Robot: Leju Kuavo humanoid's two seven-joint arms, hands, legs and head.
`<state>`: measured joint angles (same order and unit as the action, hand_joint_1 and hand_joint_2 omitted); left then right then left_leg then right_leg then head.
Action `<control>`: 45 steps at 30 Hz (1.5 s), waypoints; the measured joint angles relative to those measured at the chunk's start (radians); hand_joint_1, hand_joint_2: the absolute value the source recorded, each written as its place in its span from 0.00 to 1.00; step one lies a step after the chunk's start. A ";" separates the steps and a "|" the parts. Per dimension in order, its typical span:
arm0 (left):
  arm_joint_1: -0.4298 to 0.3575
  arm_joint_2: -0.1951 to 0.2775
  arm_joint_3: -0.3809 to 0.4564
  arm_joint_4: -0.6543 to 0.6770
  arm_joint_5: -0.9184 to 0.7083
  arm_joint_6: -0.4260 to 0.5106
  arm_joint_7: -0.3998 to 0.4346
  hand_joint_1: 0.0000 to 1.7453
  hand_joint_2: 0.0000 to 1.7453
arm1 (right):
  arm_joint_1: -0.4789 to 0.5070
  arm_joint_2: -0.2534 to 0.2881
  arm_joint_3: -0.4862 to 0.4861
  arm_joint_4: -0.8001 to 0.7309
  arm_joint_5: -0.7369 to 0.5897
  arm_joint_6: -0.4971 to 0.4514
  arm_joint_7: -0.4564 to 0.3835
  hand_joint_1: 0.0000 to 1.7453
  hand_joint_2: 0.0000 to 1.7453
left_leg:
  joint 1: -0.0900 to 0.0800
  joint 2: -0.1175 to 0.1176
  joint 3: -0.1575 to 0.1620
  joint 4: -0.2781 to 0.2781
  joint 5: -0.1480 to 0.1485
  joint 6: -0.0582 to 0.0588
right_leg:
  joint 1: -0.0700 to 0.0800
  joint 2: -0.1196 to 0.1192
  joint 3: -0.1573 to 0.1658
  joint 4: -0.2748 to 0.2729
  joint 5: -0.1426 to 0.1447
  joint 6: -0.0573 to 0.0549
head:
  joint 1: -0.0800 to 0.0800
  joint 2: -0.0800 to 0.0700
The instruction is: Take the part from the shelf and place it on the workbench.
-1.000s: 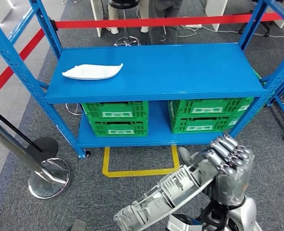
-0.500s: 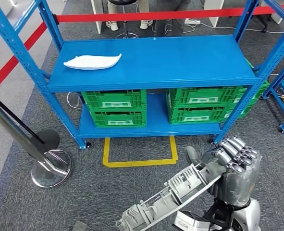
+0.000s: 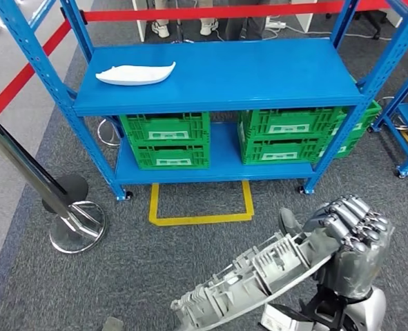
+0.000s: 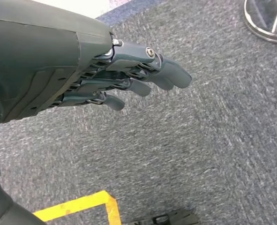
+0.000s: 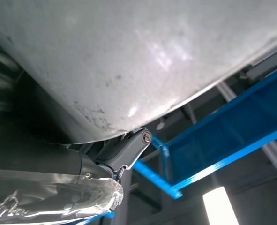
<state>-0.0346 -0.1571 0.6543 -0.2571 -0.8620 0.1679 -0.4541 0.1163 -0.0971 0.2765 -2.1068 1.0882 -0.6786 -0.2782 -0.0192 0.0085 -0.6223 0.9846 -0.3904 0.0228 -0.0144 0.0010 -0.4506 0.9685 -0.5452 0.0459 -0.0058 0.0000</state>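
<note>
Already the part is off the shelf, so the step in hand, as I judge it, is the carry toward the workbench, which is nowhere to be seen from here.

Going left to right in the head view: a chrome stand (image 3: 78, 227) with a round base sits on the grey carpet beside the blue shelf (image 3: 217, 83). A white curved piece (image 3: 134, 73) lies on the left of the upper shelf board, and green crates (image 3: 166, 141) fill the lower level. A yellow floor marking (image 3: 201, 207) lies in front of the shelf.

Low in the middle, the long grey ribbed part (image 3: 253, 274) slants down toward the robot's left, clear of the floor. Its higher end is clasped by the right hand (image 3: 355, 245), fingers curled over the top edge. The right wrist view looks along the part's pale underside.

The left hand (image 4: 105, 79) hangs over the carpet with its fingers straight, close together, holding nothing.

To carry well, keep the grip firm, since the part is held by one end and its long free end will want to droop and swing. Turning slowly, with that free end kept away from the stand and the shelf posts, seems wise. The idle hand could steady the low end.
</note>
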 joint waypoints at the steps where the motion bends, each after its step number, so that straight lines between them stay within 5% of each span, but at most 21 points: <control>1: 0.001 0.001 0.000 0.000 0.000 0.000 0.000 0.00 1.00 | 0.003 0.001 -0.004 -0.001 -0.001 0.000 -0.001 1.00 1.00 | 0.002 -0.001 -0.004 -0.001 0.006 -0.004 | 0.000 -0.001 -0.008 -0.002 0.003 -0.006 | 0.000 0.000; 4: 0.004 0.000 0.000 0.002 0.000 0.000 -0.001 0.00 1.00 | 0.007 0.006 -0.012 -0.005 -0.005 0.000 -0.006 1.00 1.00 | 0.008 -0.006 -0.035 0.052 -0.062 -0.025 | -0.001 -0.005 -0.032 -0.001 0.026 -0.031 | -0.002 0.000; 6: 0.006 0.000 0.000 0.002 0.000 0.000 -0.001 0.00 1.00 | 0.009 0.013 -0.019 -0.008 -0.009 0.000 -0.014 1.00 1.00 | 0.011 -0.007 -0.073 0.179 -0.153 -0.031 | 0.001 -0.007 -0.047 0.004 0.038 -0.043 | -0.005 0.000; 8: 0.006 0.000 0.000 0.002 0.001 0.000 -0.001 0.00 1.00 | 0.013 0.020 -0.028 -0.009 -0.015 0.000 -0.023 1.00 1.00 | 0.012 -0.007 -0.090 0.283 -0.195 -0.030 | 0.005 -0.009 -0.067 0.011 0.049 -0.046 | -0.005 0.000; 10: 0.006 0.000 0.000 0.002 0.001 0.000 -0.001 0.00 1.00 | 0.018 0.027 -0.040 -0.013 -0.023 0.000 -0.033 1.00 1.00 | 0.010 -0.008 -0.045 0.254 -0.167 -0.021 | 0.009 -0.007 -0.087 0.021 0.056 -0.048 | -0.005 0.000; 12: 0.005 0.002 0.000 0.002 0.001 0.001 -0.002 0.00 1.00 | 0.024 0.034 -0.055 -0.020 -0.029 0.000 -0.041 1.00 1.00 | 0.003 -0.011 0.048 0.124 -0.119 0.000 | 0.012 -0.006 -0.100 0.030 0.061 -0.047 | -0.004 0.000; 14: 0.004 0.006 0.000 0.002 0.001 0.002 -0.004 0.00 1.00 | 0.027 0.040 -0.067 -0.026 -0.033 0.000 -0.045 1.00 1.00 | -0.004 -0.014 0.105 0.031 -0.100 0.015 | 0.012 -0.005 -0.107 0.034 0.068 -0.040 | -0.004 0.000; 18: 0.003 0.006 0.000 0.002 0.001 0.004 -0.005 0.00 1.00 | 0.032 0.048 -0.084 -0.033 -0.043 0.000 -0.056 1.00 1.00 | -0.003 -0.009 0.103 -0.009 -0.083 0.023 | 0.010 -0.005 -0.130 0.045 0.070 -0.021 | -0.003 0.000; 22: 0.000 0.003 0.000 0.002 0.001 0.008 -0.008 0.00 1.00 | 0.039 0.051 -0.101 -0.038 -0.057 0.000 -0.064 1.00 1.00 | 0.003 -0.004 0.072 -0.024 -0.055 0.028 | 0.008 -0.002 -0.206 0.237 -0.068 -0.005 | 0.002 0.000; 24: 0.000 0.001 0.000 0.002 0.001 0.008 -0.008 0.00 1.00 | 0.044 0.053 -0.107 -0.038 -0.062 0.000 -0.068 1.00 1.00 | 0.003 -0.002 0.054 -0.023 -0.040 0.024 | 0.002 -0.003 -0.216 0.309 -0.081 0.003 | 0.002 0.000; 25: 0.000 0.001 0.000 0.002 0.000 0.008 -0.008 0.00 1.00 | 0.046 0.054 -0.111 -0.038 -0.066 0.000 -0.070 1.00 1.00 | 0.004 -0.002 0.045 -0.022 -0.033 0.021 | -0.003 -0.003 -0.194 0.291 -0.059 0.007 | 0.003 0.000; 27: -0.001 0.000 0.000 0.002 0.000 0.008 -0.008 0.00 1.00 | 0.047 0.058 -0.118 -0.040 -0.073 0.000 -0.076 1.00 1.00 | 0.005 -0.001 0.030 -0.016 -0.022 0.011 | -0.012 -0.004 -0.105 0.163 -0.009 0.016 | 0.003 0.000; 28: -0.001 0.001 0.000 0.002 0.000 0.008 -0.008 0.00 1.00 | 0.048 0.059 -0.121 -0.042 -0.076 0.000 -0.077 1.00 1.00 | 0.004 -0.002 0.022 -0.009 -0.018 0.006 | -0.014 -0.002 -0.060 0.095 0.002 0.017 | 0.003 0.000; 30: -0.001 0.002 0.000 0.002 0.000 0.008 -0.008 0.00 1.00 | 0.051 0.062 -0.126 -0.045 -0.080 0.000 -0.078 1.00 1.00 | 0.002 -0.004 0.009 0.004 -0.009 -0.005 | -0.012 0.000 -0.024 0.025 -0.003 0.011 | 0.003 0.000; 33: 0.000 0.002 0.000 0.002 0.000 0.008 -0.008 0.00 1.00 | 0.058 0.067 -0.130 -0.046 -0.082 0.000 -0.078 1.00 1.00 | 0.006 -0.005 -0.003 0.019 -0.012 -0.019 | -0.009 -0.001 -0.039 0.026 0.004 -0.018 | 0.003 0.000; 35: 0.001 0.002 0.000 0.003 0.000 0.008 -0.008 0.00 1.00 | 0.059 0.069 -0.132 -0.046 -0.082 0.000 -0.079 1.00 1.00 | 0.010 -0.006 -0.025 0.081 -0.074 -0.030 | -0.009 -0.004 -0.048 0.025 0.016 -0.036 | -0.001 0.000; 37: 0.001 0.002 0.000 0.003 0.000 0.008 -0.008 0.00 1.00 | 0.061 0.070 -0.132 -0.047 -0.083 0.000 -0.080 1.00 1.00 | 0.013 -0.006 -0.063 0.204 -0.161 -0.036 | -0.005 -0.005 -0.059 0.027 0.029 -0.045 | -0.005 0.000; 39: 0.001 0.002 0.000 0.003 0.000 0.008 -0.008 0.00 1.00 | 0.063 0.072 -0.132 -0.047 -0.084 0.000 -0.081 1.00 1.00 | 0.015 -0.006 -0.075 0.284 -0.191 -0.035 | 0.000 -0.004 -0.073 0.030 0.039 -0.047 | -0.005 0.000; 41: 0.002 0.001 0.000 0.003 -0.002 0.008 -0.008 0.00 1.00 | 0.066 0.073 -0.133 -0.047 -0.086 0.000 -0.080 1.00 1.00 | 0.013 -0.007 -0.026 0.233 -0.149 -0.027 | 0.003 -0.003 -0.084 0.034 0.044 -0.046 | -0.004 0.000; 43: 0.002 0.002 0.000 0.003 -0.003 0.009 -0.008 0.00 1.00 | 0.068 0.074 -0.137 -0.051 -0.091 0.000 -0.080 1.00 1.00 | 0.010 -0.015 0.054 0.108 -0.101 -0.012 | 0.005 -0.001 -0.089 0.037 0.047 -0.043 | -0.004 0.000; 45: 0.001 0.003 0.000 0.003 -0.003 0.010 -0.008 0.00 1.00 | 0.071 0.075 -0.142 -0.057 -0.096 0.000 -0.080 1.00 1.00 | 0.005 -0.023 0.095 0.033 -0.091 -0.003 | 0.004 0.001 -0.094 0.038 0.054 -0.034 | -0.004 0.000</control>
<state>-0.0331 -0.1539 0.6541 -0.2544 -0.8648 0.1775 -0.4620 0.1868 -0.0222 0.1344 -2.1633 0.9924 -0.6786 -0.3586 -0.0143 -0.0149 -0.5271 1.0178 -0.4810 0.0203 -0.0107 0.0021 -0.5445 1.0061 -0.4916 0.0121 -0.0099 0.0000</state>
